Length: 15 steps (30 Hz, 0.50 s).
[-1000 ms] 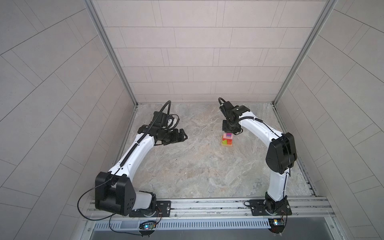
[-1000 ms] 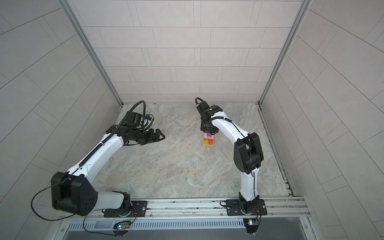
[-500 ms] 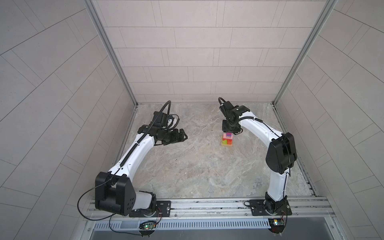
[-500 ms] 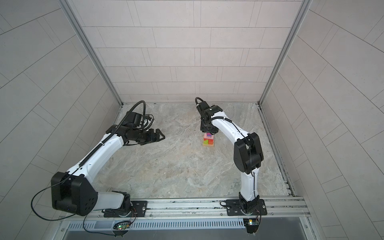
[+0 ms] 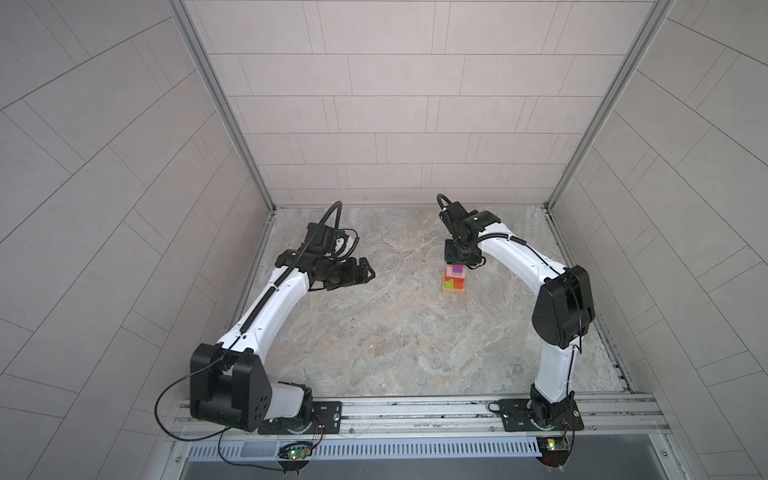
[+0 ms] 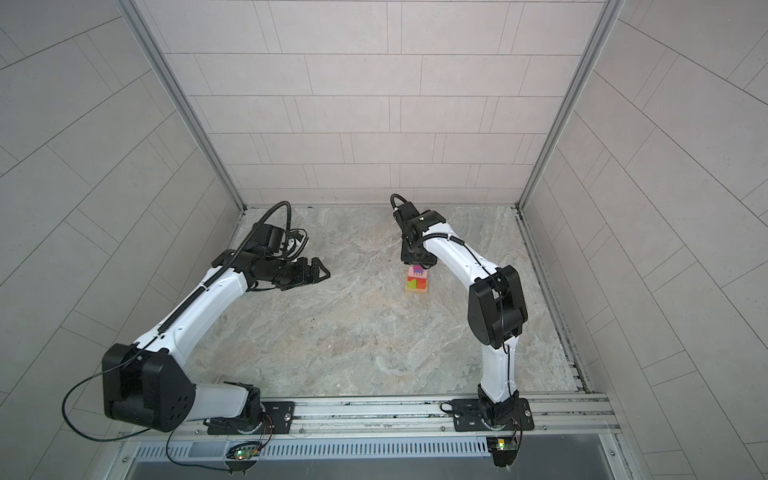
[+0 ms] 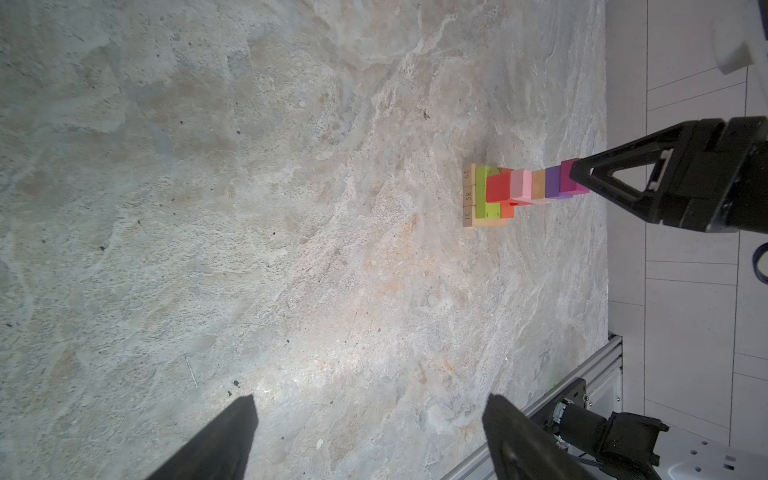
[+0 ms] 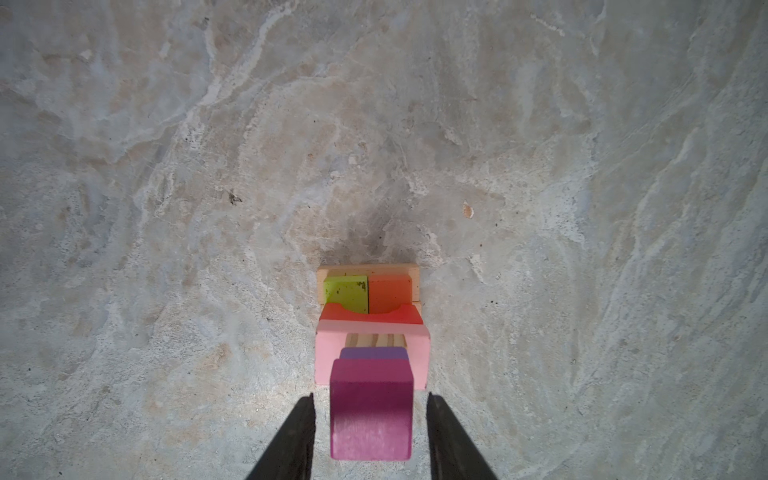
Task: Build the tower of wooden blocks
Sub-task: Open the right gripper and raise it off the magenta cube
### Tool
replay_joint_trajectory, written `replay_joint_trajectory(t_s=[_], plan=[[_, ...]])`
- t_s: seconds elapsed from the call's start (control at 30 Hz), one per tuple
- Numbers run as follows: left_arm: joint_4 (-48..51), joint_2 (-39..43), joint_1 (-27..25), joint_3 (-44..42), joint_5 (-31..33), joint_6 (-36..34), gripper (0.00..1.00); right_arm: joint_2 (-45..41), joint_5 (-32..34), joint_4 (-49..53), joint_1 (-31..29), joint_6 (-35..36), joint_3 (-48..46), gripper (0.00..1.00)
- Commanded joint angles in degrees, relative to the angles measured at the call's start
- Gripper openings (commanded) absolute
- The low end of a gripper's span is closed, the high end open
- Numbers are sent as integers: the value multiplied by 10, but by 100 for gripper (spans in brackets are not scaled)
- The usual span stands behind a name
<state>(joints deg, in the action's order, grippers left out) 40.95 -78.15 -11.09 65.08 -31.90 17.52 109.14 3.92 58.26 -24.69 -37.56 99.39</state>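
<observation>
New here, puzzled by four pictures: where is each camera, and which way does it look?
Top views: high at the front, looking down into the cell; both arms whole, left gripper open, wood block tower below the right gripper.
Left wrist: looks sideways across the table at the tower; own fingertips at the edge.
Right wrist: looks straight down the tower; own fingers flank the magenta cube, not touching.
Shared: both wrist views show that cube.

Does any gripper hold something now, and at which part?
Nothing is held. The right gripper straddles the magenta cube with gaps; the left gripper is empty.
</observation>
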Motion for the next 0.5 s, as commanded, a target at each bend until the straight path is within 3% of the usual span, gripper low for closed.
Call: replay_joint_trajectory(t_s=[0.0,0.13,0.3,0.47], plan=[[-1,11,2,-8,-1,0,93,-46,16,3,0,11,-3,50],[-1,14,3,-8,9,-1,95,-81,27,-18,-1,27,-26,59],[-13,23,4,-13,25,3,99,-144,43,-59,0,48,-75,79],[-53,45,3,-29,54,15,100,-217,71,-130,0,90,-150,88]])
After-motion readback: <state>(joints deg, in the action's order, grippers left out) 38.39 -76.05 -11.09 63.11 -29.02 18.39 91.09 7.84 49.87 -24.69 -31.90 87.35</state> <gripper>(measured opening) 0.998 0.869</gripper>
